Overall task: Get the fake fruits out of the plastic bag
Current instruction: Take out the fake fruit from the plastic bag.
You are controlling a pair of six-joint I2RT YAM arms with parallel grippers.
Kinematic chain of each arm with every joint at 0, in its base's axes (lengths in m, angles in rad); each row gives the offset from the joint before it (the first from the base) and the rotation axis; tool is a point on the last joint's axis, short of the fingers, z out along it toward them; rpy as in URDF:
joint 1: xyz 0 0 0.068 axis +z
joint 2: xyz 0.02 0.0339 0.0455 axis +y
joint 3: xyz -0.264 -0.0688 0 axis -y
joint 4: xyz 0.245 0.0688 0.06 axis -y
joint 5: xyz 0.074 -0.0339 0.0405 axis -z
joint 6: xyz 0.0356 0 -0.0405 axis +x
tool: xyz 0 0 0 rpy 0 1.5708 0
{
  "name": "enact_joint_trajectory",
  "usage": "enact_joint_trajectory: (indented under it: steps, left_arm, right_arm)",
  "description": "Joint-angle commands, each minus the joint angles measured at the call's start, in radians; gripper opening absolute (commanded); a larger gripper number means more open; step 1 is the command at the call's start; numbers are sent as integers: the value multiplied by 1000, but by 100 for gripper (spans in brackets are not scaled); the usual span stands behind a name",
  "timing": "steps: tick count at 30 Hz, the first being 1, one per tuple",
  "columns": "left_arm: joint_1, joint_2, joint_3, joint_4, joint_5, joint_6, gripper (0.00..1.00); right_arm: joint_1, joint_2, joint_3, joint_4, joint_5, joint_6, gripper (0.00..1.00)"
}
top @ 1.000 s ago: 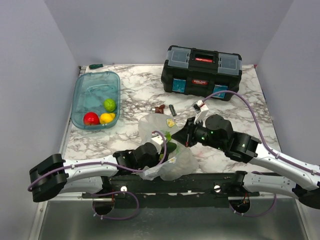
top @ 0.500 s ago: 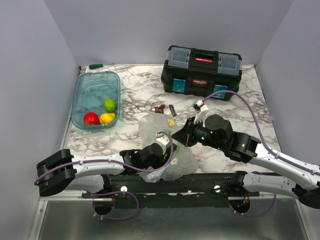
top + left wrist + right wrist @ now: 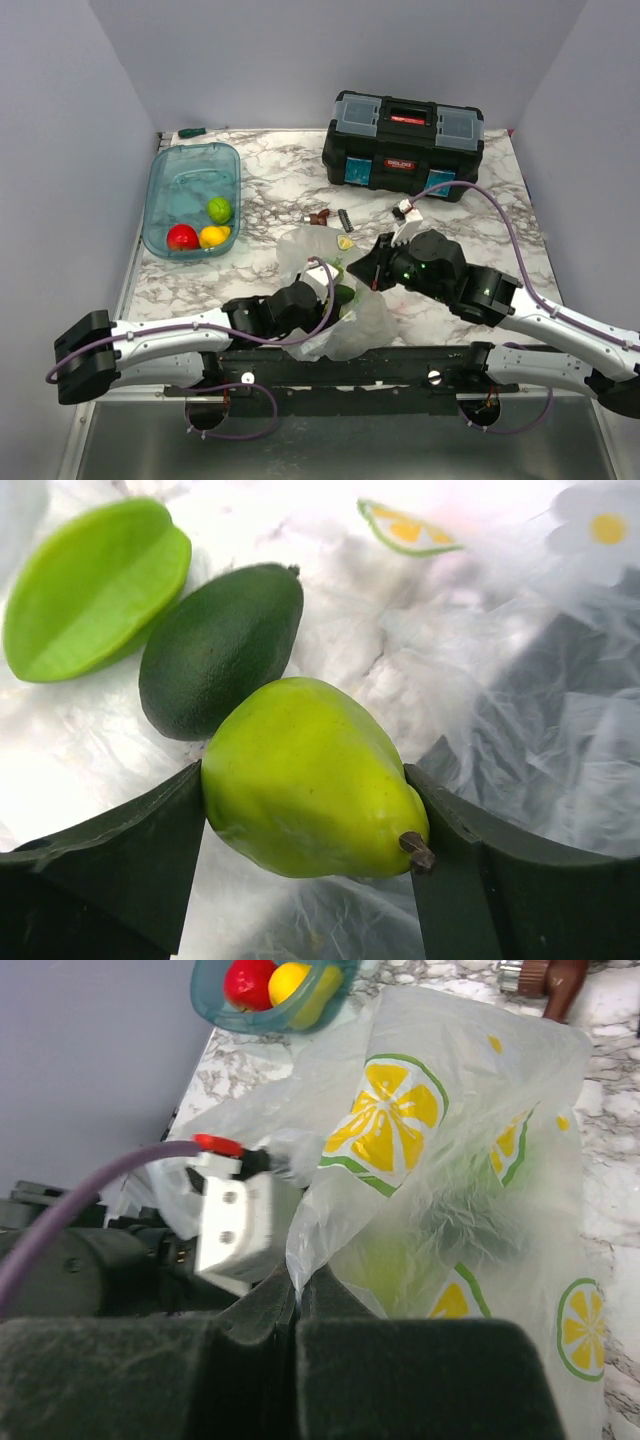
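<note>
The clear plastic bag [image 3: 300, 255] with lemon-slice prints lies at the near middle of the table. My left gripper [image 3: 305, 815] is inside it, shut on a lime-green pear [image 3: 310, 775]. A dark green avocado [image 3: 220, 650] and a lime-green starfruit [image 3: 90, 585] lie beside the pear in the bag. My right gripper [image 3: 297, 1300] is shut on a fold of the bag [image 3: 420, 1160] and holds its edge up. In the top view the left gripper [image 3: 330, 290] reaches into the bag's mouth and the right gripper [image 3: 365, 272] is just right of it.
A teal tub [image 3: 170, 180] at the back left holds a red, a yellow and a green fruit. A black toolbox [image 3: 405, 145] stands at the back right. Small brown and black hardware bits [image 3: 330, 217] lie behind the bag.
My left gripper has risen a little in the bag's mouth and its arm has shifted. The right gripper keeps its hold on the bag almost unmoved.
</note>
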Motion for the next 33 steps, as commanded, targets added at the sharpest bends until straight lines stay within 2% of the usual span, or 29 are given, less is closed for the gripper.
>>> enact_joint_trajectory:
  steps: [1,16,20,26,30,33]
  left_arm:
    - [6,-107,68,-42,-1,42,0]
    - [119,-369,261,-257,64,-36,0]
    - [153,-401,295,-279,155,-44,0]
    - [171,-468,346,-309,187,-72,0]
    - [198,-510,393,-307,277,-73,0]
    - [208,-523,443,-353,249,-51,0]
  right_arm:
    - [6,21,-11,-44,106,30,1]
    - [6,93,-13,-39,97,5,1]
    - [5,111,-6,-45,125,5,1]
    - [6,146,6,-47,174,10,1]
    - [6,166,36,-86,223,16,1]
    - [5,168,56,-146,291,41,1]
